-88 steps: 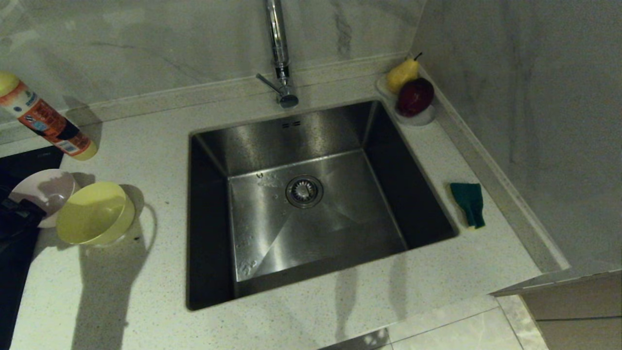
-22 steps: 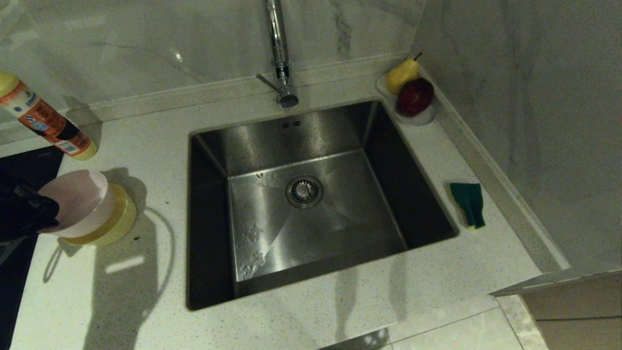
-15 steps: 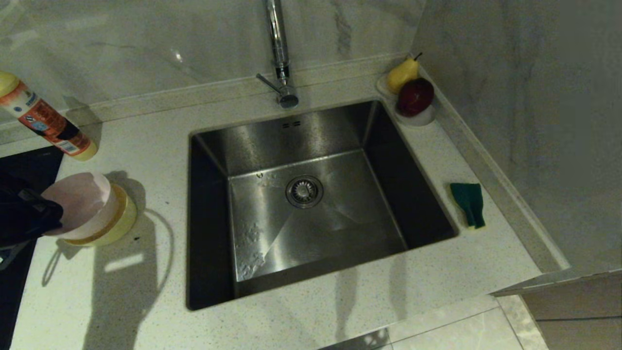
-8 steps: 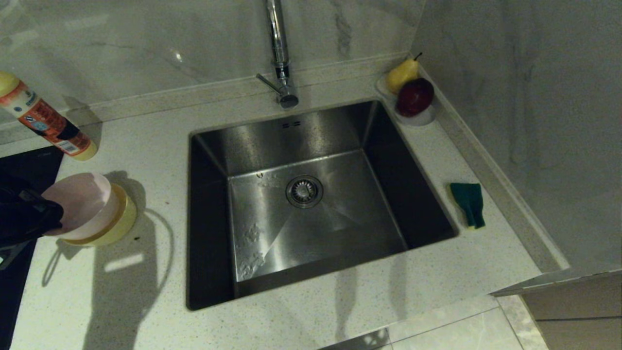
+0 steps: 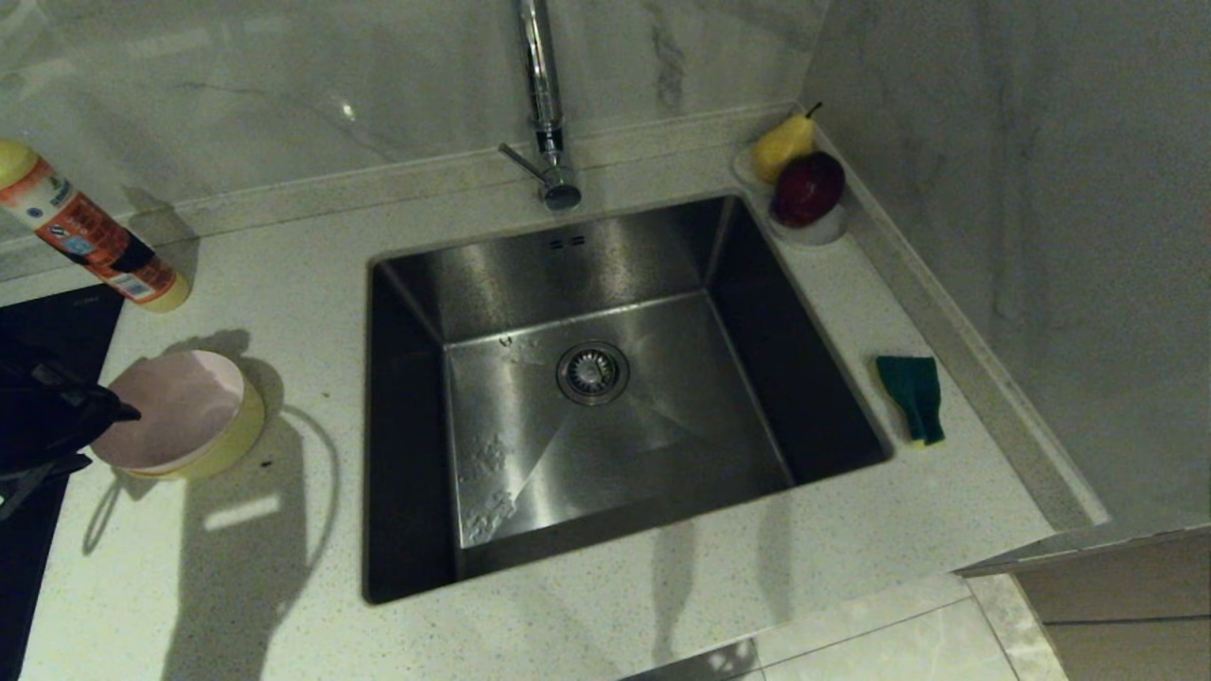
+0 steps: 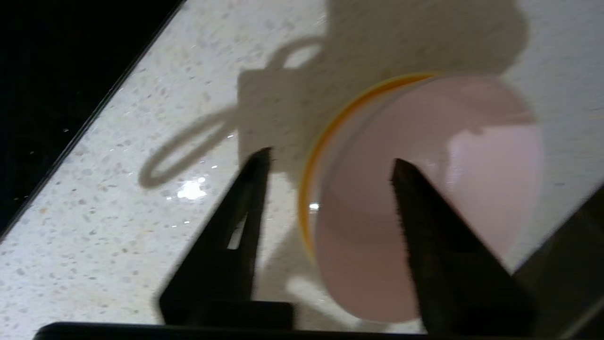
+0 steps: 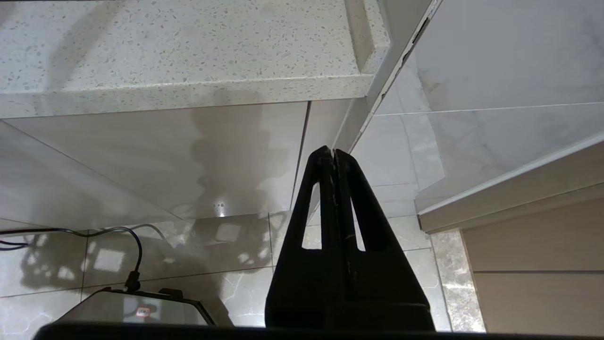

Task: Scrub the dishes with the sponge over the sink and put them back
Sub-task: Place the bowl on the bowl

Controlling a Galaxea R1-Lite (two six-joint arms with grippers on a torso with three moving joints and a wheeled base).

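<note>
- Head view shows my left gripper [image 5: 118,413] at the far left of the speckled pale stone worktop [image 5: 662,605], at the near rim of the pale pink round plastic bowl [image 5: 175,410].
- That pink bowl sits nested inside the yellow round plastic bowl [image 5: 241,437], of which only a thin yellow band shows around and below it; the pink one is plain and smooth, mouth up, with a soft sheen on its inner wall.
- Left wrist view has my jaws parted, one dark finger over the worktop outside the bowls, the other over the pink bowl's inside, the stacked rims between them; neither finger visibly presses the rim.
- Right of the bowls lies the square brushed stainless-steel sink [image 5: 662,284], with a round drain strainer [image 5: 592,372] in its floor.
- On the worktop right of the sink lies the small rectangular sponge [image 5: 911,395], dark green face up with a yellow edge at its near end.
- My right gripper [image 7: 334,152] hangs out past the worktop's edge, over the tiled floor [image 7: 198,255], jaws pressed together on nothing.
</note>
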